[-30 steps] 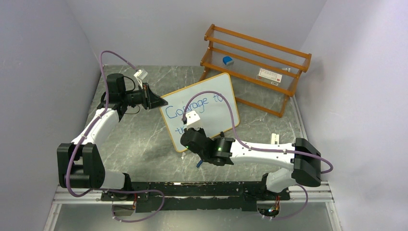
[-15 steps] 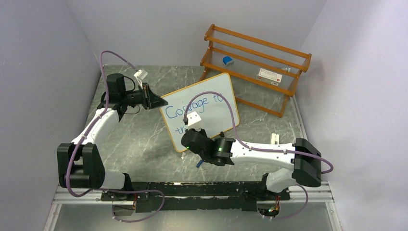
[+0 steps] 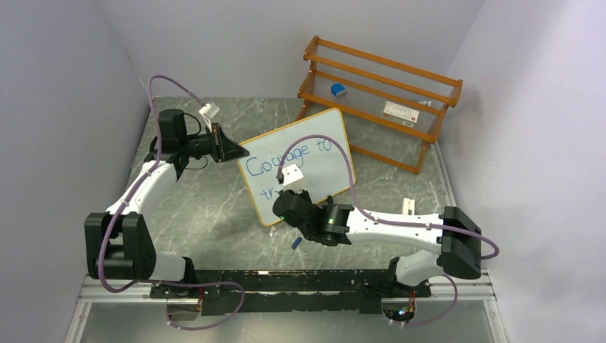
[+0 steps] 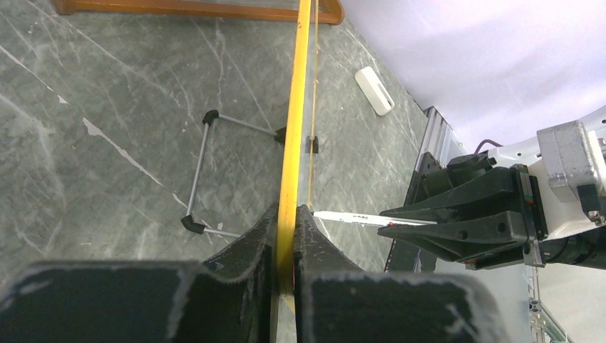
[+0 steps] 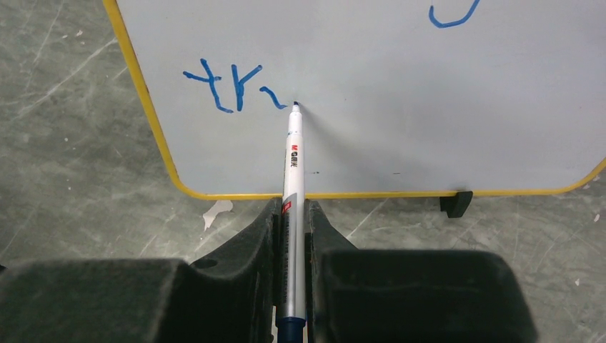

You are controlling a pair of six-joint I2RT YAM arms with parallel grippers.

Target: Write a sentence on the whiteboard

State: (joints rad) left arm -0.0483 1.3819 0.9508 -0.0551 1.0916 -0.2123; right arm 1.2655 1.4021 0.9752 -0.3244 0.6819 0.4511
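Note:
The whiteboard (image 3: 325, 168) stands tilted at mid-table, its yellow-orange frame edge-on in the left wrist view (image 4: 299, 107). My left gripper (image 3: 232, 150) (image 4: 288, 211) is shut on the board's left edge. The sentence (image 3: 286, 158) reads "Courage to" in blue; below it are "tr" and a short stroke (image 5: 229, 89). My right gripper (image 3: 286, 204) (image 5: 291, 207) is shut on a silver-white marker (image 5: 293, 164) (image 4: 357, 217), whose tip touches the board just right of that stroke. The right arm hides much of the second line from above.
A wooden rack (image 3: 379, 100) stands behind the board, holding a blue eraser (image 3: 338, 90) and a white box (image 3: 400, 111). A small blue cap (image 3: 296, 243) lies near the right arm. A white block (image 3: 408, 206) lies to the right. A wire stand (image 4: 207, 171) props the board from behind.
My right gripper has shifted slightly to the right along the second line with the marker. The left arm and the board have not moved.

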